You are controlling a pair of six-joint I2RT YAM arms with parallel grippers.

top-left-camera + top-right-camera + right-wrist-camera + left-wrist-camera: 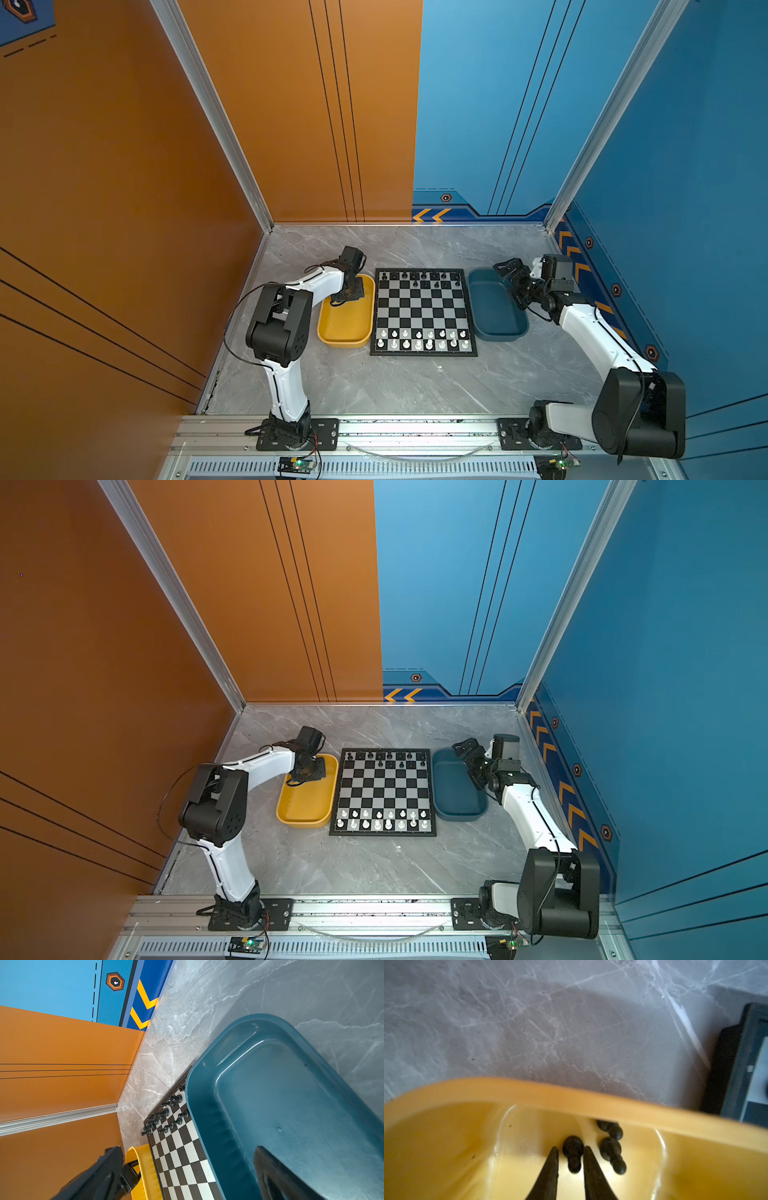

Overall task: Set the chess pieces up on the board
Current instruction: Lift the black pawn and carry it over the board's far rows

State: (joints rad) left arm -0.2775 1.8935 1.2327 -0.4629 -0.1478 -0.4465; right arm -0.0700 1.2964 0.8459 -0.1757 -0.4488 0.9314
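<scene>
The board (424,316) (384,796) lies mid-table. Black chess pieces (424,275) fill its far row, and five black pawns (436,284) stand in the row in front. My left gripper (337,300) (571,1147) reaches down into the far end of the yellow tray (345,343) (550,1093). Its narrow jaws are part open around a lying black pawn (572,1153). Two more black pawns (611,1151) lie beside it against the tray wall. My right gripper (509,270) (188,1148) hangs open and empty over the far end of the blue tray (498,316).
White chessmen (422,338) stand in the board's two near rows. The blue tray (291,1105) holds nothing. The yellow tray flanks the board on the left, the blue one on the right. Walls close the table at the back and both sides.
</scene>
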